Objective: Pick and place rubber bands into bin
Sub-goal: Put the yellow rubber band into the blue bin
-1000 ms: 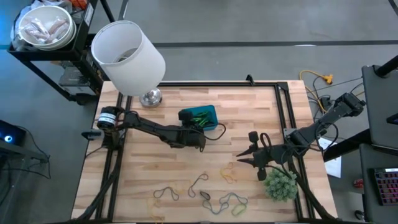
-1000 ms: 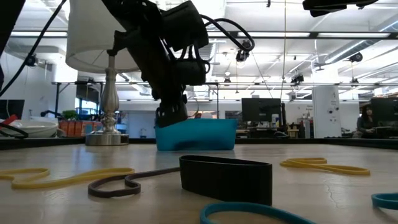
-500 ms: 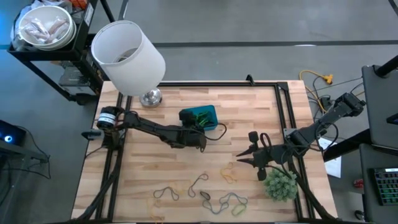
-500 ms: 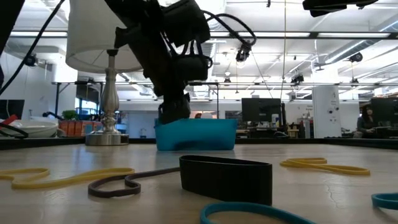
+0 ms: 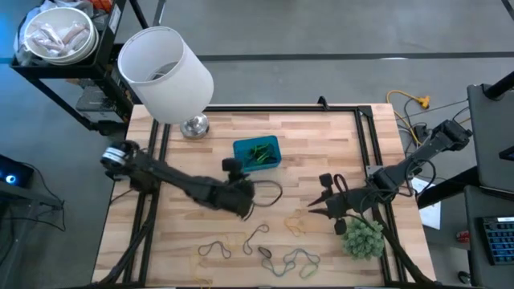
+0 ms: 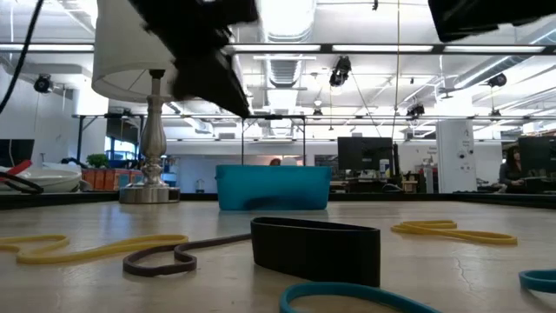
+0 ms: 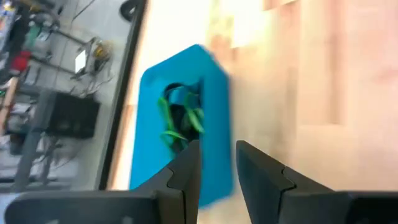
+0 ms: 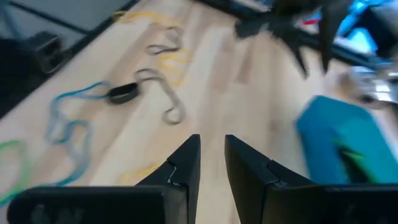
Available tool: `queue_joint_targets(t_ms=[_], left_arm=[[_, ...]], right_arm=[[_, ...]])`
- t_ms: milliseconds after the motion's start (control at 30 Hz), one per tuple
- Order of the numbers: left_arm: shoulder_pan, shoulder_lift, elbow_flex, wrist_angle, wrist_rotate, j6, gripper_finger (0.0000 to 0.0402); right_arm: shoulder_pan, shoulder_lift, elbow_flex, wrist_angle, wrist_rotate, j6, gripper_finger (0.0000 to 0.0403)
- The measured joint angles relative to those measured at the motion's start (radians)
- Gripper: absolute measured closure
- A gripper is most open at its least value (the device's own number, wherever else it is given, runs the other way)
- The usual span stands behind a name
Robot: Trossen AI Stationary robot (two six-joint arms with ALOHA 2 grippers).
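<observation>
Blue bin (image 5: 257,153) from above already holds green rubber bands (image 5: 258,152); more bands (image 5: 273,249) lie loose on the wood near the table's front edge. Left wrist view — left gripper (image 7: 216,160) apart, empty. Right wrist view — right gripper (image 8: 212,159) slightly parted, empty.

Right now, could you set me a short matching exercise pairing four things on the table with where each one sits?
Things:
1. blue bin
2. green plant ball
3. left gripper
4. lamp base

Places:
A. right front corner, beside the right gripper
B. rear left of the table
C. middle rear, green rubber bands inside
D. in front of the bin, over bare wood

Pairs: 1-C, 2-A, 3-D, 4-B
</observation>
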Motion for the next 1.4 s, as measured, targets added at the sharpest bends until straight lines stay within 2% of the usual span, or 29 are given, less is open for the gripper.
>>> queue_joint_targets(t_ms=[133,267,433,633,733,967,1067,1400], left_arm=[[-0.114,-0.042,-0.032,-0.007,0.002,-0.024,0.0317],[-0.227,-0.06,-0.057,-0.007,0.003,-0.024,0.0317],[-0.339,-0.069,-0.088,0.009,-0.005,-0.065,0.0317],[-0.412,-0.075,-0.104,0.007,-0.028,-0.124,0.0317],[-0.432,-0.079,-0.103,0.009,-0.03,-0.127,0.0317],[-0.447,-0.08,-0.104,0.01,-0.03,-0.128,0.0317],[-0.447,-0.08,-0.104,0.01,-0.03,-0.128,0.0317],[-0.447,-0.08,-0.105,0.008,-0.031,-0.131,0.0317]], right_arm=[[0.0,0.028,-0.035,0.085,-0.053,0.012,0.0335],[-0.004,0.115,-0.051,0.154,-0.082,0.011,0.0335],[-0.015,0.283,-0.038,0.234,-0.112,0.011,0.0335],[-0.039,0.491,0.061,0.244,-0.112,0.019,0.0335],[-0.054,0.576,0.128,0.208,-0.113,0.015,0.0335],[-0.1,0.695,0.299,-0.091,-0.138,0.069,0.0335],[-0.111,0.732,0.356,-0.162,-0.138,0.067,0.0335],[-0.149,0.793,0.435,-0.294,-0.203,0.086,0.0335]])
